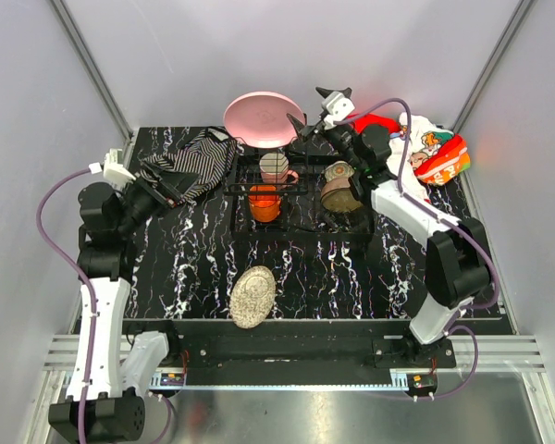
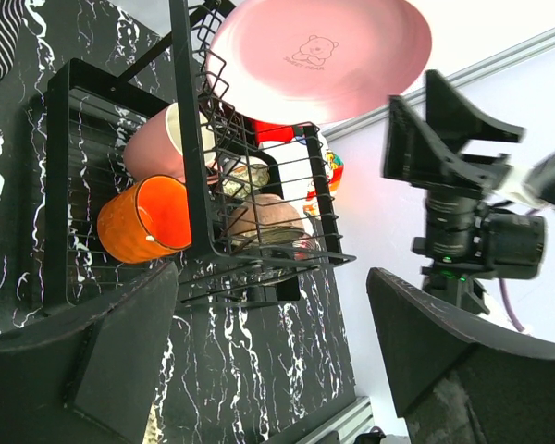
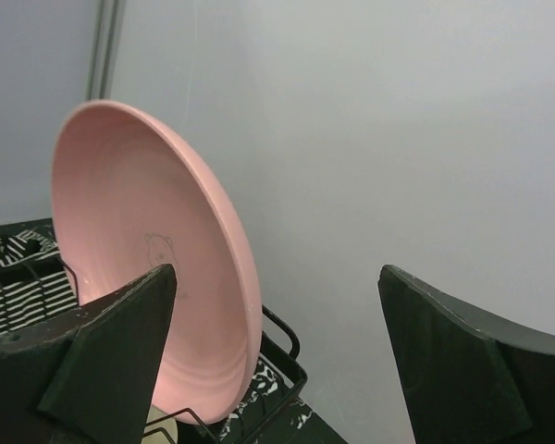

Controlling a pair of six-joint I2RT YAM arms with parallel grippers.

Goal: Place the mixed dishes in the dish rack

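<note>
The dish rack point(image 1: 296, 188) sits at the far middle of the black marbled surface point(image 1: 203, 268). The pink plate point(image 1: 264, 118) stands on edge in the raised section at the rack's far end, with its printed face turned toward the front. In the lower part of the rack, the cream-pink mug point(image 1: 275, 166) is just behind the orange cup point(image 1: 265, 203) on the left side. The floral cup point(image 1: 338, 172) is just behind the brown bowl point(image 1: 340, 197) on the right side. The tan patterned plate point(image 1: 252, 296) lies on the surface outside the rack, near the front edge and well apart from it. The right jaws are apart and hold nothing. They are raised just beside the rim of the pink plate, and contact cannot be confirmed. The left jaws are also apart and empty. They are at the left of the surface, face the rack and are well clear of it. A striped cloth point(image 1: 194, 162) lies just left of the rack, beside the left jaws. A red and white printed cloth point(image 1: 439, 153) is bunched at the far right corner.
</note>
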